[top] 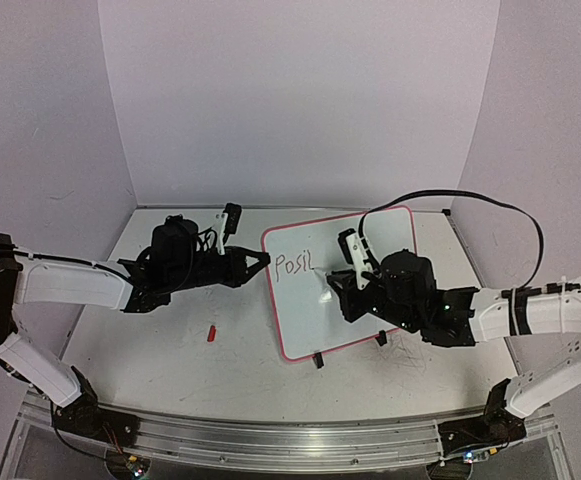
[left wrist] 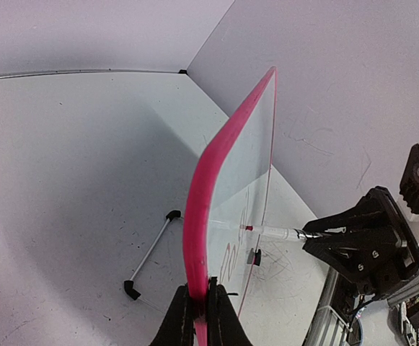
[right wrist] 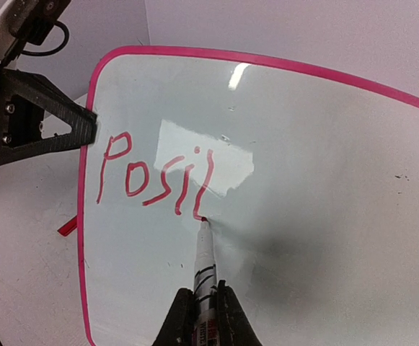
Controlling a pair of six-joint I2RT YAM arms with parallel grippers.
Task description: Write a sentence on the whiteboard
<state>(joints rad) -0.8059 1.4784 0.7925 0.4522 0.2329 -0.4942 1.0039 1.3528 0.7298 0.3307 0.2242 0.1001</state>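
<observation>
The whiteboard [top: 370, 290] with a pink-red frame stands tilted on the table, right of centre. Red lettering [top: 293, 264] on it reads "Posi" plus one more stroke; it also shows in the right wrist view [right wrist: 155, 176]. My left gripper [top: 262, 262] is shut on the board's left edge, seen edge-on in the left wrist view [left wrist: 200, 310]. My right gripper [right wrist: 203, 306] is shut on a white marker [right wrist: 206, 263]. The marker's red tip touches the board at the foot of the last stroke. The marker also shows in the left wrist view [left wrist: 274, 232].
A small red marker cap [top: 211, 332] lies on the table left of the board. Two black clip feet [top: 318, 360] sit under the board's near edge. A thin wire stand [left wrist: 151, 252] lies behind the board. White walls enclose the table.
</observation>
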